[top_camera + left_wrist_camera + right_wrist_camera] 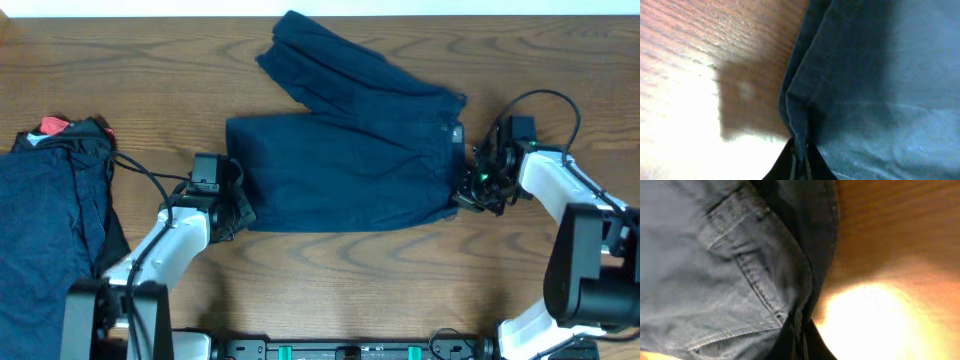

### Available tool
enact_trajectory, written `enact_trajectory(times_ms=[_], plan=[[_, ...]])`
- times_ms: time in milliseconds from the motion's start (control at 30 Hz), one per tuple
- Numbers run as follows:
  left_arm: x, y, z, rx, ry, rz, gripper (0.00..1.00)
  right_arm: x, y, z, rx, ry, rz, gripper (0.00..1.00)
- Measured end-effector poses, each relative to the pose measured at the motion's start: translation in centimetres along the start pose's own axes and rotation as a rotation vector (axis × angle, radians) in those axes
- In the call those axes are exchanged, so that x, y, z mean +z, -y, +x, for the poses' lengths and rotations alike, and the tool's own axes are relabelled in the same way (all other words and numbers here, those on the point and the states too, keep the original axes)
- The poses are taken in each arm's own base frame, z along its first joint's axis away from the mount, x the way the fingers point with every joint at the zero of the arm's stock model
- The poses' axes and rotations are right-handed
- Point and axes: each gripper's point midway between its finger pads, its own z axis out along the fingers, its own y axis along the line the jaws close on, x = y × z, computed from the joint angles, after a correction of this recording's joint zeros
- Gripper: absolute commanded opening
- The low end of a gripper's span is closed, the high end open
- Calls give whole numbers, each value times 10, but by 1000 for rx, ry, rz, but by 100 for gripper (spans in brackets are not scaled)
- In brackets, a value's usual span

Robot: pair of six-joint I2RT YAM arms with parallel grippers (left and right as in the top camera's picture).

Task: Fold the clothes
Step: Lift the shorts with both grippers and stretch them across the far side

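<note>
Navy-blue shorts lie spread in the middle of the table, one leg angled up toward the far edge. My left gripper is shut on the shorts' lower left corner; in the left wrist view the fabric edge runs pinched between the fingers. My right gripper is shut on the shorts' lower right edge near the waistband; the right wrist view shows a pocket seam and the edge in the jaws. A pile of navy clothes with a red piece lies at the left.
The wooden table extends in front of the shorts. The arm bases stand at the front left and front right. A black cable loops from the left arm.
</note>
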Motion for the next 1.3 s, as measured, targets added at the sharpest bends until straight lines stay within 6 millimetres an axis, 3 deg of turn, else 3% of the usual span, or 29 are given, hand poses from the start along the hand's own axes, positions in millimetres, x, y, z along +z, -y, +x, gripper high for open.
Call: enact_trajectory(times_ms=[67, 167, 300, 467, 733, 900, 1033, 1200, 1300], plan=[[-14, 6, -3, 11, 13, 18, 6, -20, -5, -6, -15, 35, 13, 1], [-51, 25, -22, 48, 98, 73, 5, -58, -18, -18, -45, 119, 12, 1], [-118, 48, -46, 108, 275, 157, 6, -102, -34, -26, -75, 216, -2, 1], [-171, 61, -59, 151, 406, 211, 6, -112, -40, -28, -92, 232, -13, 1], [-179, 64, -67, 179, 438, 198, 6, -112, -44, -29, -128, 240, -19, 1], [-213, 82, -89, 228, 548, 240, 6, -122, -56, -41, -189, 293, -43, 1], [-270, 102, -107, 264, 670, 296, 6, -162, -78, -57, -230, 375, -79, 1], [-348, 115, -121, 301, 839, 328, 6, -239, -119, -72, -314, 536, -136, 1], [-381, 117, -122, 319, 904, 334, 6, -286, -135, -69, -359, 620, -153, 1]])
